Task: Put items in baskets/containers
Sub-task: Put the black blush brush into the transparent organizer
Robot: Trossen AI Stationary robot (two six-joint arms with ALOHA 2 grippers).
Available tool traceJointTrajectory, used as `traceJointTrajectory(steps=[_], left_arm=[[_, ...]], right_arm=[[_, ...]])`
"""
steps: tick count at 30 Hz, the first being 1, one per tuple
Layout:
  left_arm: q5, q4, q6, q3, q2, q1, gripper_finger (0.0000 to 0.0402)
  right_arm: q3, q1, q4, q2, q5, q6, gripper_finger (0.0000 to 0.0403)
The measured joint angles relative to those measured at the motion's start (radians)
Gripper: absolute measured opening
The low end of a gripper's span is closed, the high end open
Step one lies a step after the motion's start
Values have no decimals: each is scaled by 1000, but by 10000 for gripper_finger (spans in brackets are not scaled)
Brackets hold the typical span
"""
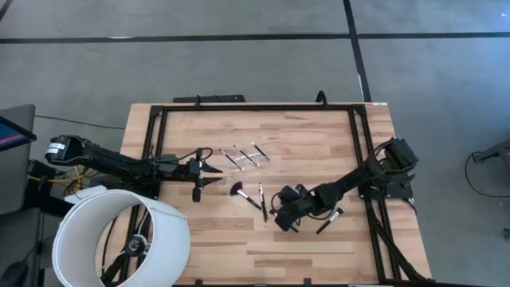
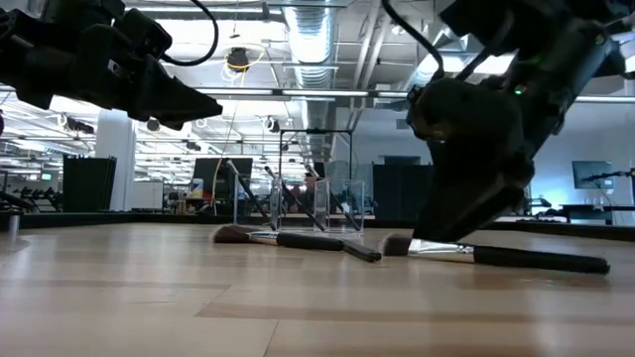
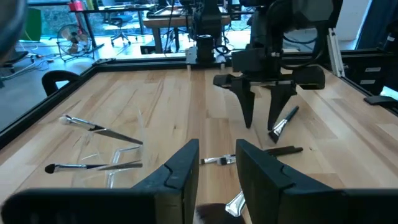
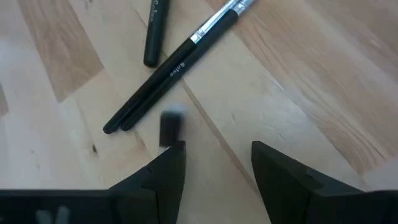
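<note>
Several black-handled brushes stand in the clear container, which the low view also shows. On the wood lie a fluffy-headed brush, a thin one and another brush. My right gripper points steeply down, open, low over the table between these loose brushes and touching none. In its wrist view a long brush and a second handle lie ahead of the fingers. My left gripper hovers open near the container, holding nothing.
A big white cylinder stands at the near left corner under the left arm. A black frame runs round the table. A small dark blurred thing shows just ahead of my right gripper's fingers; I cannot tell what it is.
</note>
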Motion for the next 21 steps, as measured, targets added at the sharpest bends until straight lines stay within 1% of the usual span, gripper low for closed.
traceJointTrajectory(steps=[4,8,12,16,21], left_arm=[[0,2,0,0,0,0,104],[0,3,-1,0,0,0,104],[0,2,-4,0,0,0,104],[0,2,-9,0,0,0,104],[0,2,-11,0,0,0,104]], right_arm=[[-1,-17,-2,-20,-29,-36,168],[1,-36,10,-82,-44,-79,166],[0,-34,11,-94,-61,-116,168],[-1,-23,22,-51,-78,-102,169],[0,-16,169,45,-120,-103,167]])
